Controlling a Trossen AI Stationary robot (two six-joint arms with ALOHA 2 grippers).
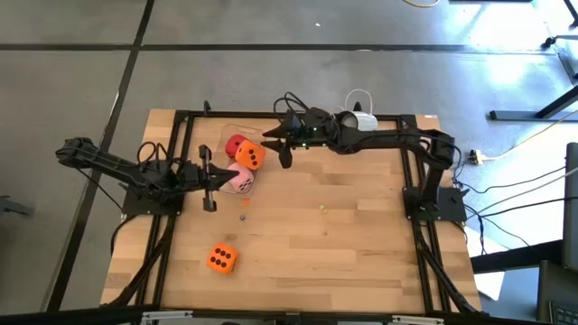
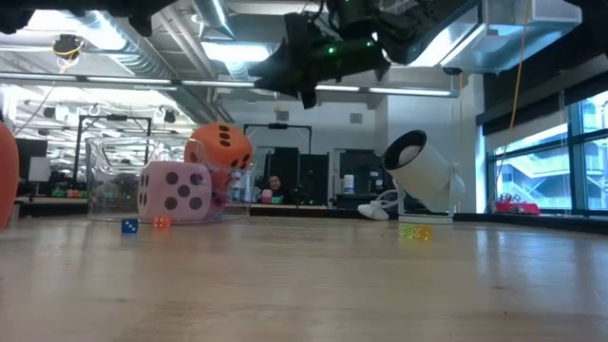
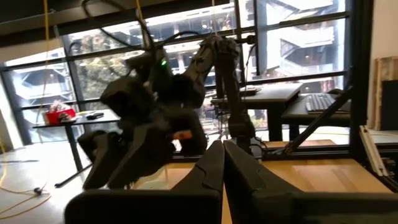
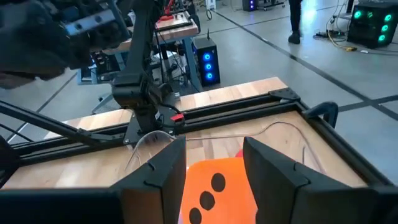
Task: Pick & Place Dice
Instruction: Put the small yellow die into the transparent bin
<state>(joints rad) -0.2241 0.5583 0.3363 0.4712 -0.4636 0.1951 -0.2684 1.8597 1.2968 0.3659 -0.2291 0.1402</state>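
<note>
An orange die (image 1: 250, 155) sits high beside the red die (image 1: 235, 144), inside a faint clear container (image 2: 114, 180) near the table's far edge. What it rests on is hidden. The pink die (image 1: 240, 180) stands in the container too, just in front of them. A second orange die (image 1: 221, 259) lies alone near the near edge. My right gripper (image 4: 214, 149) is open and raised higher than the first orange die (image 4: 217, 186), off to its right and clear of it. My left gripper (image 3: 224, 165) is shut and hovers left of the pink die.
Tiny dice lie on the wood: a blue one (image 2: 129, 225), an orange one (image 2: 161, 222) and a yellow one (image 2: 415, 232). A white cylinder (image 2: 418, 166) sits at the far edge. Black frame rails (image 1: 172, 226) run along the sides. Bare wood spans the middle and right.
</note>
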